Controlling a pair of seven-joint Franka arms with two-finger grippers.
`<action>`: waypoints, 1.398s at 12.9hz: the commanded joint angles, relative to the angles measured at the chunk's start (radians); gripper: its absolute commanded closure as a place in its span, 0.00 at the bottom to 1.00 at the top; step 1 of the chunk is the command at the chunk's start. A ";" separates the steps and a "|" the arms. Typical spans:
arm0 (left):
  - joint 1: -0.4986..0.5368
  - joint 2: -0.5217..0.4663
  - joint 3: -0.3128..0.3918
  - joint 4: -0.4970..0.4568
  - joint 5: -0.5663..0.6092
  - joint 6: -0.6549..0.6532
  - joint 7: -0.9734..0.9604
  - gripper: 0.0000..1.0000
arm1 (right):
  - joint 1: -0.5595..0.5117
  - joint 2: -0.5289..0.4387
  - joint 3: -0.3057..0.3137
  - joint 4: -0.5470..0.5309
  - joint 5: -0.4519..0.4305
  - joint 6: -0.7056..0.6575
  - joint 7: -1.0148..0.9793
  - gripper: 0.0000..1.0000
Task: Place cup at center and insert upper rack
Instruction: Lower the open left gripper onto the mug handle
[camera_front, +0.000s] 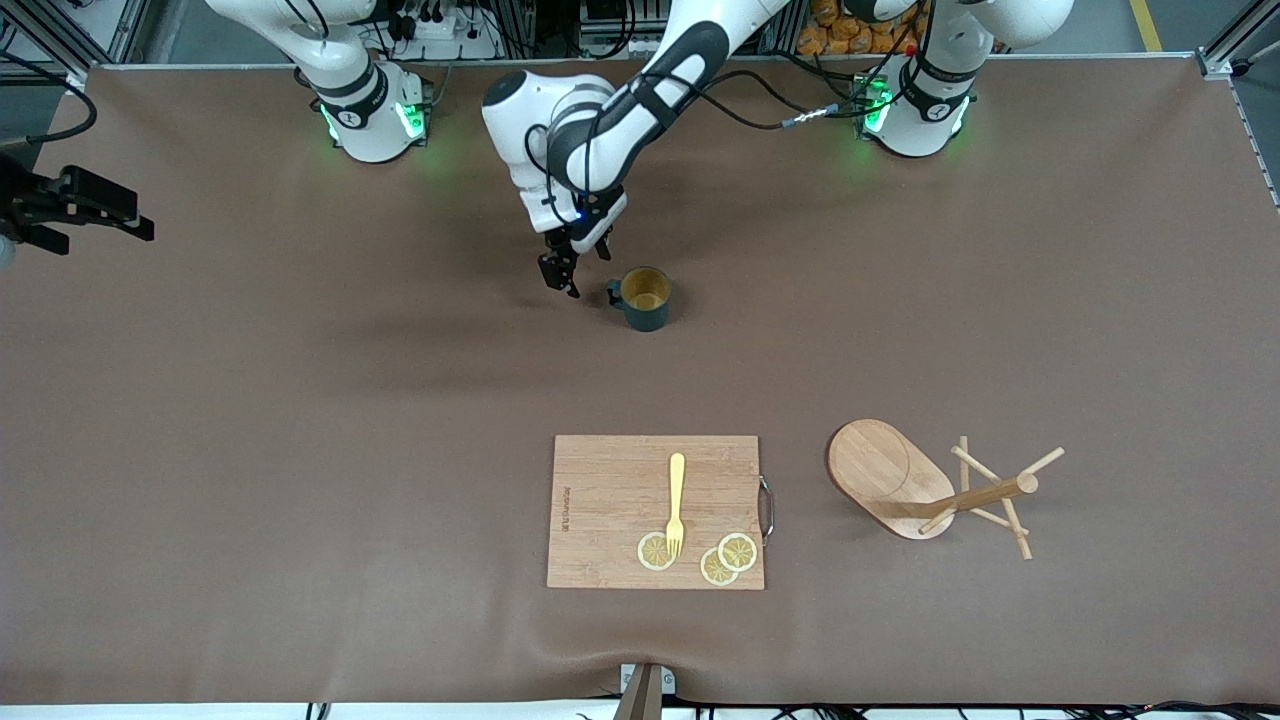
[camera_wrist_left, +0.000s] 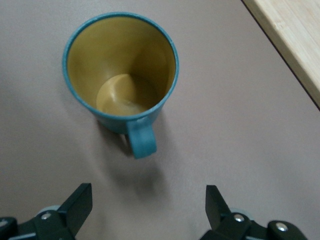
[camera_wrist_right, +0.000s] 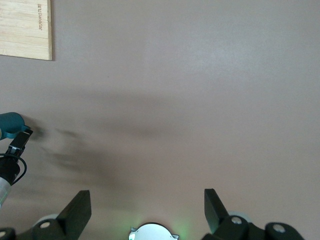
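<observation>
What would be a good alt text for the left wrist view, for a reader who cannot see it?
An upright teal cup with an empty yellow inside stands on the brown table, its handle pointing toward the open left pincer, which touches nothing. A corner of a bamboo board shows at the edge.

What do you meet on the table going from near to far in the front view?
Cutting board with the fork and lemon slices on it, with the upright mug tree beside it → cup → open left claw just by the cup.
</observation>
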 joint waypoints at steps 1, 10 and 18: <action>-0.011 0.054 0.014 0.073 -0.033 -0.011 -0.026 0.02 | 0.006 -0.004 -0.006 -0.006 -0.002 0.007 -0.002 0.00; -0.009 0.070 0.102 0.091 -0.222 -0.023 -0.048 0.15 | 0.017 -0.005 -0.003 0.017 -0.074 0.019 0.094 0.00; 0.005 0.075 0.102 0.091 -0.277 -0.078 -0.040 0.42 | 0.017 -0.004 -0.004 0.017 -0.061 0.015 0.091 0.00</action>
